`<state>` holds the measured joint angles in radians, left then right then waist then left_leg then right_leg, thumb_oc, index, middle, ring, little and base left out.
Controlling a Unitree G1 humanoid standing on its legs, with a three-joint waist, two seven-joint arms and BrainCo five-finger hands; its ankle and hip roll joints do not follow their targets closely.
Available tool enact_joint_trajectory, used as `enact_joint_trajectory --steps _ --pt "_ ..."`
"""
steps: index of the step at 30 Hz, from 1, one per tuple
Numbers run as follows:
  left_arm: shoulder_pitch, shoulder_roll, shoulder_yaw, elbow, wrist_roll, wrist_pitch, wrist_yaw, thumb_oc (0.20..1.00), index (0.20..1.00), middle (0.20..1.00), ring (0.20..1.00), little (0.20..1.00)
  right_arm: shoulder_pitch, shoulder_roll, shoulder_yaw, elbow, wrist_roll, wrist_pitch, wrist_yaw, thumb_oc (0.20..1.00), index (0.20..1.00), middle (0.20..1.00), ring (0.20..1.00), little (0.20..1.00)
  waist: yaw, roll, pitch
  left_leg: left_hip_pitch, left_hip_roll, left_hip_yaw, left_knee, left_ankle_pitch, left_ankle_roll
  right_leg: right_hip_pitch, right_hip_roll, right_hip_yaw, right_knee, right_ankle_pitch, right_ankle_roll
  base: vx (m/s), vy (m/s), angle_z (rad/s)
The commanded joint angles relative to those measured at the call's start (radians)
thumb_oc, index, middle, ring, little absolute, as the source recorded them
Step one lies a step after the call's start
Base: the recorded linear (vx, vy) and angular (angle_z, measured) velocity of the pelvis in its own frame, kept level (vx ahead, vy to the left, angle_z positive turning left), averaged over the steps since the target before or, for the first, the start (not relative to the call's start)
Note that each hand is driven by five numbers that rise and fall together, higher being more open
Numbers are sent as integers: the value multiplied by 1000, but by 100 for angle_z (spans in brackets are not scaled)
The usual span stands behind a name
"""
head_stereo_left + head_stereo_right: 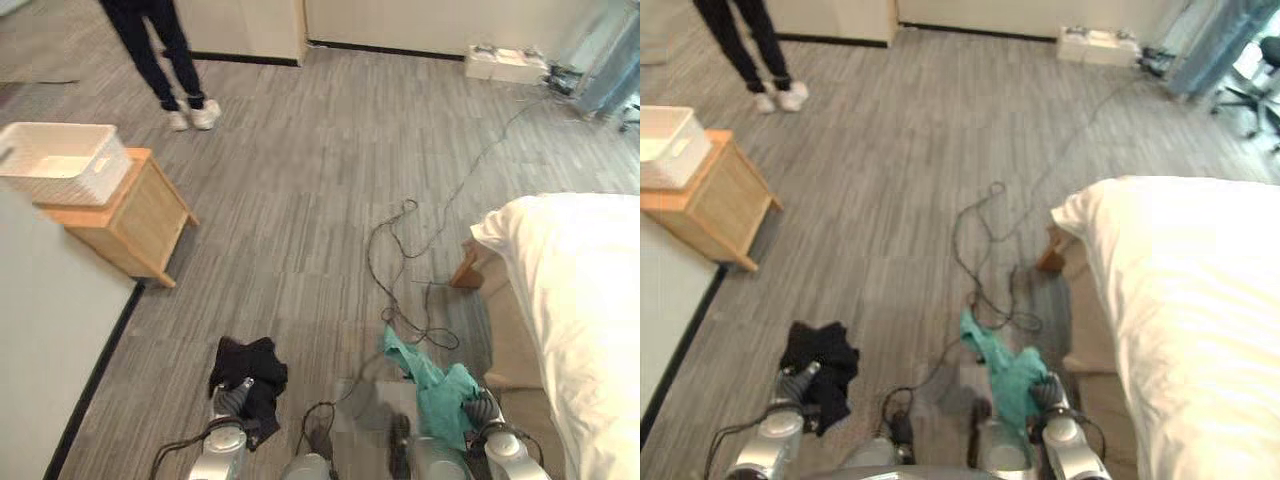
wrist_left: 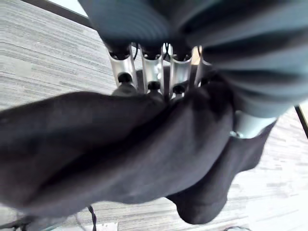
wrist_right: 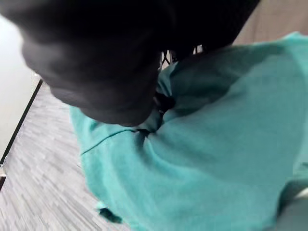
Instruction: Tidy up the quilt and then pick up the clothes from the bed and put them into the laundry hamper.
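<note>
Left hand (image 1: 232, 396): low at the left of the head views, silver fingers curled into a limp black fabric garment (image 1: 252, 372). The cloth is matte, soft and thick-folded, draped over the fingers and hanging below the hand above the floor; in the left wrist view its dark mass (image 2: 120, 159) lies bunched against the finger row.

Right hand (image 1: 1048, 392): low at the right, beside the bed, clutching a crumpled teal fabric garment (image 1: 1008, 368). The cloth is thin and smooth, gathered into creases where the fingers pinch it in the right wrist view (image 3: 202, 159), one pointed end trailing forward.

White quilt (image 1: 1180, 300): puffy, softly wrinkled, spread over the bed at the right, its rounded corner overhanging the mattress edge.

White slatted plastic laundry hamper (image 1: 58, 160): rectangular, open-topped, standing on a small light wooden cabinet (image 1: 130, 215) with a woven-look side panel, at the far left, well apart from both hands.

Grey wood-grain plank floor (image 1: 300, 170): narrow streaked strips.

Person (image 1: 160, 50): dark trousers and white shoes, standing beyond the cabinet.
</note>
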<state>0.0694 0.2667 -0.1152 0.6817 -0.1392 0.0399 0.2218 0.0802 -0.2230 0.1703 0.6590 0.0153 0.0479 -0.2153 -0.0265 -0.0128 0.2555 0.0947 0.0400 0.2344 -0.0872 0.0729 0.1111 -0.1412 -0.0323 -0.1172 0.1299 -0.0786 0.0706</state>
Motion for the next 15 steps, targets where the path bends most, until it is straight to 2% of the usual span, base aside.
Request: enact_joint_trajectory --steps 1,5,7,9,10,11,13,14,15 --pt "-8 -5 -81 72 172 -1 -13 200 200 200 200 200 -40 -55 -5 129 -68 7 -1 200 200 200 200 200 70 35 17 102 108 158 0 -132 -193 188 -125 -379 3 -13 49 58 -2 46" --pt "-17 -8 -77 76 165 1 -9 200 200 200 200 200 -39 -59 -6 116 -62 3 -7 200 200 200 200 200 73 30 12 94 110 157 0 -120 -200 201 -108 -390 -47 -6 43 54 -91 -3" --pt "-23 -24 -68 91 116 0 -9 200 200 200 200 200 -37 -58 6 110 -54 2 -7 200 200 200 200 200 81 22 3 101 117 163 0 -101 -209 237 -89 -407 -102 -3 25 177 -248 -14" --pt "-34 -33 -67 111 103 4 -20 200 200 200 200 200 -59 -72 8 89 -34 -6 -9 200 200 200 200 200 88 16 9 57 171 196 224 -111 -247 302 -66 -440 -207 5 -7 221 -415 -14" --pt "-34 -33 -67 96 95 9 -20 200 200 200 200 200 -53 -97 5 54 -41 -4 -14 200 200 200 200 200 99 28 35 -49 276 199 528 -23 -272 351 -51 -461 -217 -33 -53 206 -417 2" --pt "-27 -38 -66 88 90 11 -13 200 200 200 200 200 -52 -103 8 42 -46 0 -12 200 200 200 200 200 111 34 49 -89 292 181 617 -5 -269 371 -43 -459 -217 -51 -68 242 -353 15" --pt "-25 -41 -62 86 85 10 -2 200 200 200 200 200 -53 -109 13 28 -54 7 -10 200 200 200 200 200 116 41 58 -141 303 167 670 -24 -267 389 -32 -458 -217 -71 -74 223 -85 -6" --pt "-14 -43 -54 83 71 9 12 200 200 200 200 200 -55 -105 17 30 -53 12 -8 200 200 200 200 200 129 32 66 -210 289 190 630 -70 -250 417 -34 -441 -217 -97 -65 345 17 -49" --pt "-9 -41 -50 82 72 11 11 200 200 200 200 200 -60 -101 17 31 -48 13 -7 200 200 200 200 200 136 29 62 -229 278 214 570 -83 -240 422 -42 -439 -217 -105 -53 484 66 -37"
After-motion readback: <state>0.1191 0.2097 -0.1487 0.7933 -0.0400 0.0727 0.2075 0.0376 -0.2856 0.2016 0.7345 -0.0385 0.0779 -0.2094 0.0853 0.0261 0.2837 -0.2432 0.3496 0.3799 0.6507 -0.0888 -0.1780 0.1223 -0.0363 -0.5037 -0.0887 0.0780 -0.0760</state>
